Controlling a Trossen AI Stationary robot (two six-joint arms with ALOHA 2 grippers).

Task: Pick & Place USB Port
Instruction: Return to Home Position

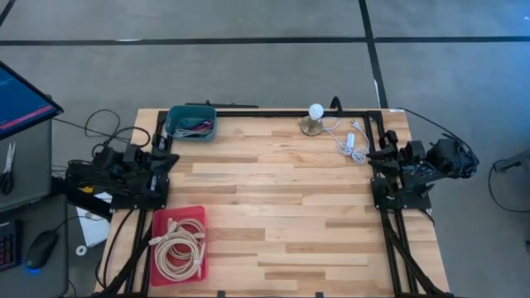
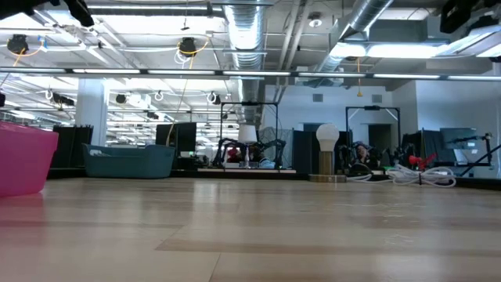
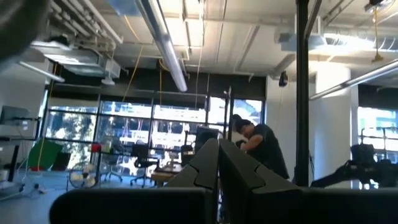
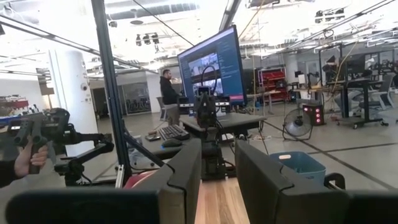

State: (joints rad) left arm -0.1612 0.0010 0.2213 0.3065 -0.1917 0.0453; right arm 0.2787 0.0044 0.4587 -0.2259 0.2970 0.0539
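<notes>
A white cord with a small white block (image 1: 351, 141) lies on the wooden table (image 1: 281, 215) at its far right, beside a small lamp with a round bulb (image 1: 314, 120); the low view shows this cord (image 2: 423, 177) too. Which piece is the USB port I cannot tell. My left gripper (image 1: 171, 159) is drawn back over the table's left edge, raised and shut (image 3: 217, 171), with nothing in it. My right gripper (image 1: 370, 157) is drawn back over the right edge, raised, with a gap between its fingers (image 4: 217, 168) and nothing in that gap.
A teal bin (image 1: 191, 122) with cables stands at the far left. A pink tray (image 1: 177, 245) holding coiled pale cables sits near the front left. A black frame (image 1: 273, 112) borders the table. People stand in the room beyond; a hand (image 4: 28, 155) holds a controller.
</notes>
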